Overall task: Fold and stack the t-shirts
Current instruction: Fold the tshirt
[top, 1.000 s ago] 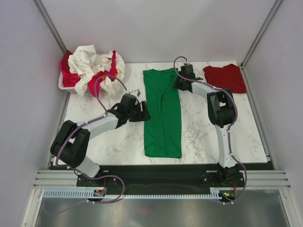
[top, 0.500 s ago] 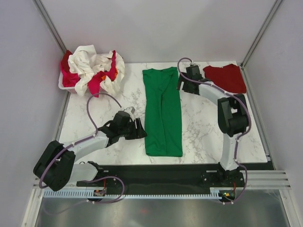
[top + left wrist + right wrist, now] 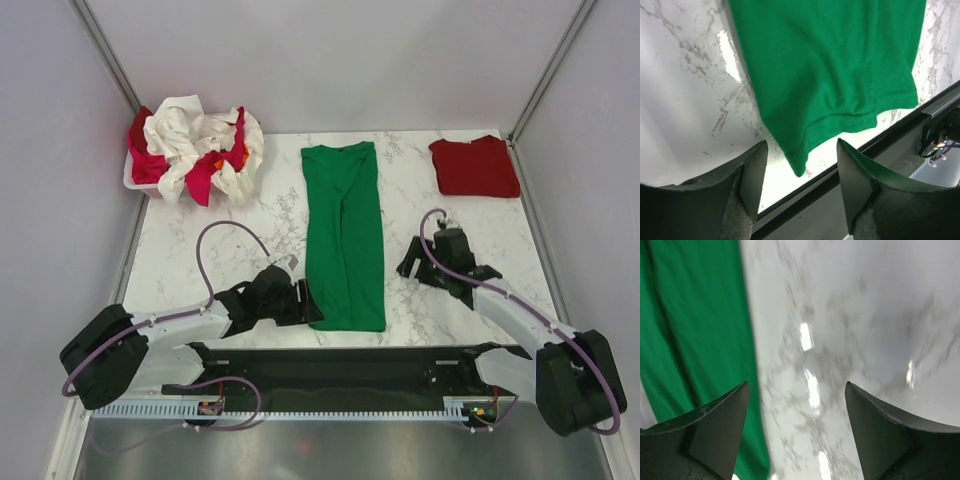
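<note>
Left gripper [image 3: 308,305], jaws wide apart and empty, sits at the near-left corner of the green t-shirt [image 3: 345,240], which lies as a long folded strip. Right gripper [image 3: 408,266], likewise spread and empty, hovers to its right. The dark red t-shirt [image 3: 475,167] lies farther right.

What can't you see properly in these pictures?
- Basket pile, top view: cream-white and pinkish red shirts are tangled, hiding each other, so their number is unclear.
- White basket, top view: mostly covered by the shirts.
- Green shirt, left wrist view: its far end is cut off by the top edge.
- Marble table, right wrist view: blurred.
- Dark red shirt, top view: too small to count its folds.
</note>
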Controlling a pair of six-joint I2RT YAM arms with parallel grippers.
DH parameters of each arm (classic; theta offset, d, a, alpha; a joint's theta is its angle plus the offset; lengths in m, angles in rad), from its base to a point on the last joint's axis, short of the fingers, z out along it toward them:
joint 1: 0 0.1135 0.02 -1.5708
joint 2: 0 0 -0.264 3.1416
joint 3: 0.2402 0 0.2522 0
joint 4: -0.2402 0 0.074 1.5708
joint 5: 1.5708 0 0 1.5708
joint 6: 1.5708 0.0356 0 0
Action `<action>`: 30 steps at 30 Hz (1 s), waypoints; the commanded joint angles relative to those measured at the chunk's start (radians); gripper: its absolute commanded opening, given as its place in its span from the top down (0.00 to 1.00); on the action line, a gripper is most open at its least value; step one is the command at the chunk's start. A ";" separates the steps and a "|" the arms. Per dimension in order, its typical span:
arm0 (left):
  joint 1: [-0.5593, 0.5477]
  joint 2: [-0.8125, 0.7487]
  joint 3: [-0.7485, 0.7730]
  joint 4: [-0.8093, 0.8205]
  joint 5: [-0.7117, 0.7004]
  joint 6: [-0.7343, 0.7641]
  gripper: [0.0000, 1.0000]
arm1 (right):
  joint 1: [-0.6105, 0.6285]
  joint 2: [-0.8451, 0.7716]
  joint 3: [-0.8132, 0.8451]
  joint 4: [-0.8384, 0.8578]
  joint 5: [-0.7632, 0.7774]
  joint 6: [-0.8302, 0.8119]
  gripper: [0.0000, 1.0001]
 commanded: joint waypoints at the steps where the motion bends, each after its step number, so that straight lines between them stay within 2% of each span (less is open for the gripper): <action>1: -0.015 -0.005 -0.033 -0.002 -0.068 -0.056 0.36 | 0.046 -0.136 -0.177 -0.008 -0.127 0.122 0.15; 2: -0.015 -0.004 -0.035 0.022 -0.071 -0.054 0.39 | 0.075 -0.166 -0.211 -0.011 -0.146 0.145 0.16; 3: -0.016 -0.001 -0.036 0.029 -0.072 -0.054 0.48 | 0.091 -0.232 -0.266 -0.014 -0.151 0.165 0.16; 5: -0.022 0.004 -0.044 0.041 -0.079 -0.062 0.58 | 0.121 -0.291 -0.315 -0.015 -0.171 0.223 0.17; 6: -0.028 0.005 -0.045 0.047 -0.079 -0.063 0.68 | 0.131 -0.343 -0.349 -0.018 -0.176 0.240 0.17; 7: -0.031 0.005 -0.047 0.050 -0.088 -0.069 0.75 | 0.149 -0.363 -0.363 -0.023 -0.183 0.268 0.17; 12: -0.055 0.008 -0.053 0.052 -0.109 -0.079 0.98 | 0.215 -0.418 -0.401 -0.055 -0.190 0.329 0.19; 16: -0.062 -0.002 -0.062 0.053 -0.117 -0.094 0.98 | 0.311 -0.426 -0.423 -0.058 -0.156 0.386 0.23; 22: -0.074 -0.016 -0.070 0.052 -0.115 -0.102 0.98 | 0.434 -0.421 -0.463 -0.031 -0.076 0.473 0.39; 27: -0.078 -0.024 -0.079 0.052 -0.138 -0.106 0.98 | 0.463 -0.359 -0.496 0.057 -0.052 0.506 0.52; 30: -0.078 -0.025 -0.078 0.052 -0.134 -0.103 0.98 | 0.474 -0.320 -0.486 0.066 -0.019 0.490 0.63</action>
